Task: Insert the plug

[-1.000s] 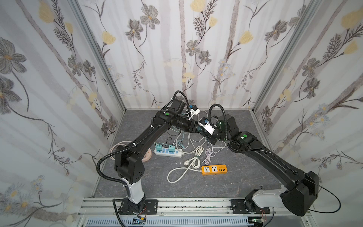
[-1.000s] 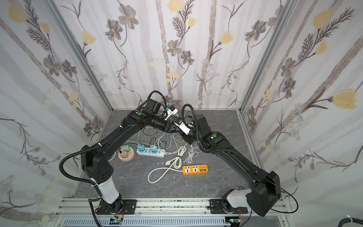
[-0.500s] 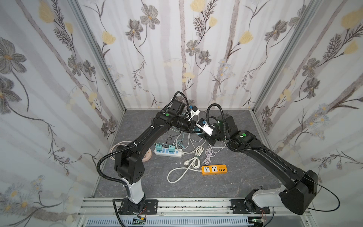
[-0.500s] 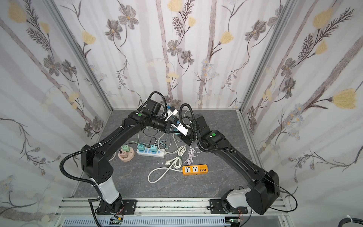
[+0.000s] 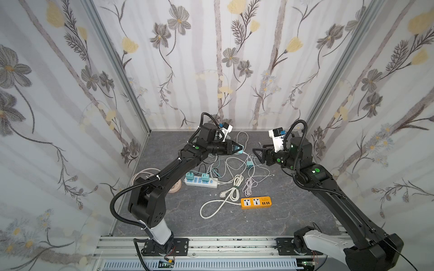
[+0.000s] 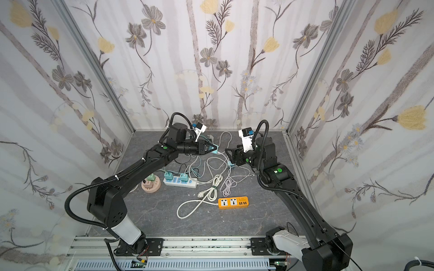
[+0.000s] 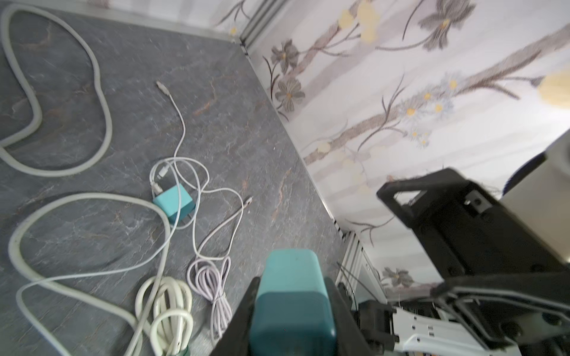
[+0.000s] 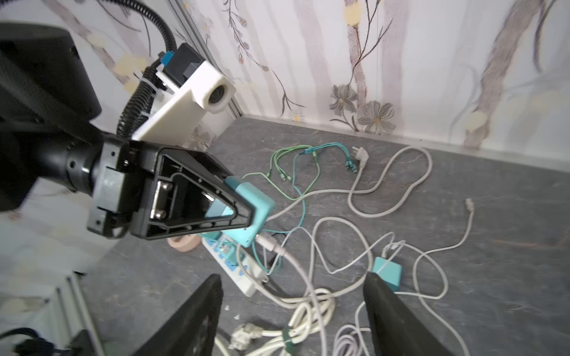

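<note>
My left gripper is shut on a teal plug and holds it in the air above the tangle of cables. The right wrist view shows the plug clamped between the black fingers, with a white cable hanging from its lower end. My right gripper hangs a short way to the right of the plug. It is open, and nothing lies between its fingers. A white power strip with two teal plugs in it lies on the floor under the left arm.
An orange power strip lies near the front. A round pinkish socket sits left of the white strip. A second teal adapter lies among loose white, green and lilac cables, beside a coiled white cord. Walls enclose three sides.
The two grippers were close together at the middle. The left gripper closed on the teal plug. The right gripper opened and drew back to the right.
</note>
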`<state>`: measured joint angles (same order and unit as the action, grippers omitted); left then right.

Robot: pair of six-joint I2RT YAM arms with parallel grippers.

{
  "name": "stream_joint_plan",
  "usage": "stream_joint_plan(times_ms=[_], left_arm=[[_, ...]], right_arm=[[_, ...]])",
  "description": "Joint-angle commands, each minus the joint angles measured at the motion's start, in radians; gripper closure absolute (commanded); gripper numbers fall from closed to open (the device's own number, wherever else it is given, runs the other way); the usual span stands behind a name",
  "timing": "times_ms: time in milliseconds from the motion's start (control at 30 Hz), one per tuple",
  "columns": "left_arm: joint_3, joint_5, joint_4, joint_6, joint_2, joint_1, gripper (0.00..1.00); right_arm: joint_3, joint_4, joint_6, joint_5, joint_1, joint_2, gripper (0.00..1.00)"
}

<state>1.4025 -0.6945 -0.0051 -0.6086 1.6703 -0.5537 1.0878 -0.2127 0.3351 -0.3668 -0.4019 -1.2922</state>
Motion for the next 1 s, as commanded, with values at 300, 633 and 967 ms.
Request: stream_joint_plan(times_ms=[300,633,967], left_arm=[[0.003,0.021,0.729,-0.575,0.055,-0.021,1.0],[-0.03,0.032,0.766,-0.557,0.027,-0.046,1.0],[-0.013,-0.132,0.668,-0.331,0.005,-0.017,1.0]], right_arm=[[0.078,0.248,0.488,-0.335,0.002,-0.14,0.29],[0.167,0.409,0.513,-0.375,0.031,-0.219,0.47],[0.204,0.038,0.185,-0.63,0.168,-0.14,0.44]])
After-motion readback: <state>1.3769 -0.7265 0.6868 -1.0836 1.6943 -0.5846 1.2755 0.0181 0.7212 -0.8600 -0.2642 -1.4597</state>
